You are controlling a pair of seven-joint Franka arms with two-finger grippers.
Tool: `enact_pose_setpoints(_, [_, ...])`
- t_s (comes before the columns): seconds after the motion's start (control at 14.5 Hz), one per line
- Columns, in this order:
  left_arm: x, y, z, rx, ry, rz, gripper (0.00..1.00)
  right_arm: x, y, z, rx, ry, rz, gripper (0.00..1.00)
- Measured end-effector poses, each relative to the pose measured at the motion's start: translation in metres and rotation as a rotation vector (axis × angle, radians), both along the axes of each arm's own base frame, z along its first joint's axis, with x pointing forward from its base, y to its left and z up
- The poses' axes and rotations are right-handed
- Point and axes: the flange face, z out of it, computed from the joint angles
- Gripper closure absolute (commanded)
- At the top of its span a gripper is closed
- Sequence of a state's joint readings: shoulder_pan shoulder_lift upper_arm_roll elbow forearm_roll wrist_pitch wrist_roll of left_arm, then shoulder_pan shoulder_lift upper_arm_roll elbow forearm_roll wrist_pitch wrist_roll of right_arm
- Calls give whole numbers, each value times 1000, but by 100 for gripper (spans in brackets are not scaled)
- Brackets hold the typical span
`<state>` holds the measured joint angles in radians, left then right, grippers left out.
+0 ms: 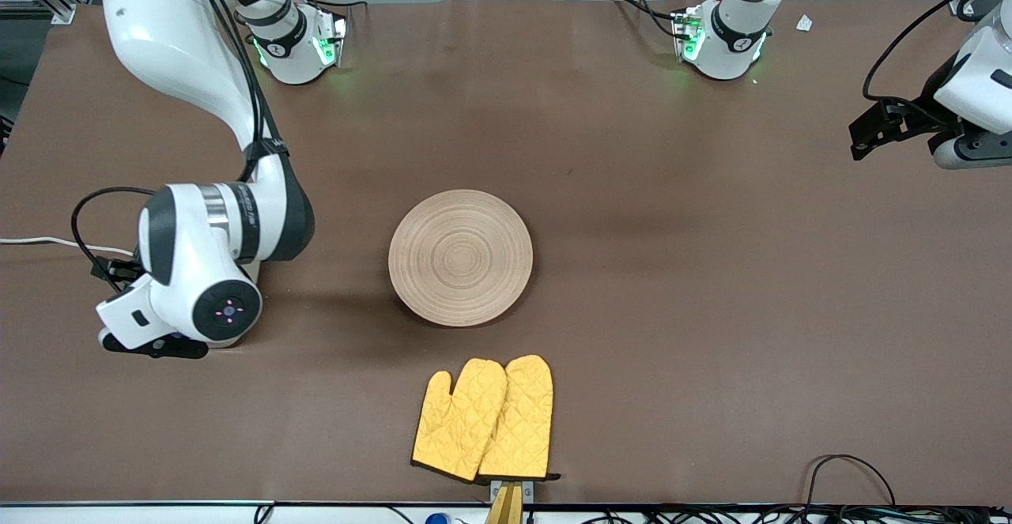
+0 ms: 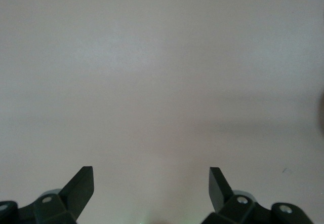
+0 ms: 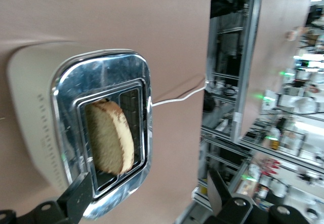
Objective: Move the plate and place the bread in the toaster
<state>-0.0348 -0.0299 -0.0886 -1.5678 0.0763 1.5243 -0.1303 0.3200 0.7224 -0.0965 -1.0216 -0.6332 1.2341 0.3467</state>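
Note:
The light wooden plate (image 1: 460, 257) lies empty at the middle of the table. The toaster (image 3: 35, 107) shows only in the right wrist view; in the front view the right arm's wrist (image 1: 198, 271) hides it. The brown bread slice (image 3: 109, 135) stands in one slot of its chrome top, sticking out above the slot. My right gripper (image 3: 148, 181) is open and empty just above the toaster, apart from the bread. My left gripper (image 2: 152, 169) is open and empty over bare table at the left arm's end (image 1: 874, 130).
A pair of yellow oven mitts (image 1: 486, 417) lies nearer the front camera than the plate, by the table's front edge. The toaster's white cord (image 1: 39, 241) runs off the right arm's end of the table. Cables lie at the front corner (image 1: 850, 476).

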Motion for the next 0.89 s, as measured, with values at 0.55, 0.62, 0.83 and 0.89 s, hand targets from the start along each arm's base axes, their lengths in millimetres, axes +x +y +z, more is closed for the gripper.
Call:
enact_pose_setpoints(0.55, [0, 1, 1, 0, 0, -14, 0, -53, -53, 165, 472, -191, -142, 0])
enact_pose_setpoints(0.62, [0, 2, 1, 0, 0, -22, 0, -58, -68, 172, 510, -211, -158, 0])
enact_pose_setpoints(0.83, [1, 3, 1, -1, 2, -41, 0, -82, -101, 178, 624, -283, -183, 0])
enact_pose_setpoints(0.89, [1, 3, 1, -1, 2, -43, 0, -93, -109, 176, 675, -304, -192, 0])
